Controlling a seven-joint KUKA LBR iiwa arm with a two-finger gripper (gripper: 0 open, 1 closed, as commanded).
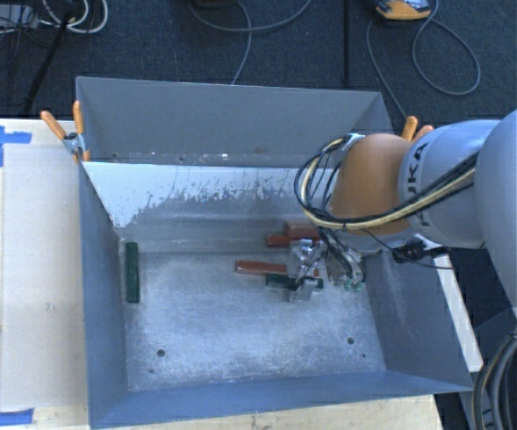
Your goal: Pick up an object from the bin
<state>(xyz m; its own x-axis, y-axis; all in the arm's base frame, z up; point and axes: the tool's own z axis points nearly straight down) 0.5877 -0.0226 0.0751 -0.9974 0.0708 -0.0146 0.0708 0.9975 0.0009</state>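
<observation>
Down on the floor of the grey metal bin [240,133], the gripper [305,280] hangs low at the end of the arm, beneath the orange wrist cover [370,182] and its looped cables [316,191]. Its metal tip is a small tangle of grey parts, and whether the gripper is wide, narrow or closed on anything cannot be told.

A short dark green piece [280,281] is the nearest thing. It lies flat on the floor, just to the left of the gripper, with its right end at the tip or under it; contact cannot be made out. Just above that piece, and also left of the gripper, lies a red-brown stick [258,266], roughly level, with its right end near the tip. Two more red-brown pieces lie beyond the gripper, up and slightly left of it, close to the foot of the far wall and partly hidden by the wrist.

Well apart from the gripper, far to its left beside the left wall, a long dark green bar [132,271] lies flat along the floor, by itself.

Counted, five loose things are in view: three red-brown ones and two dark green ones. Four of them are gathered close around the gripper, and one is far off to its left.
</observation>
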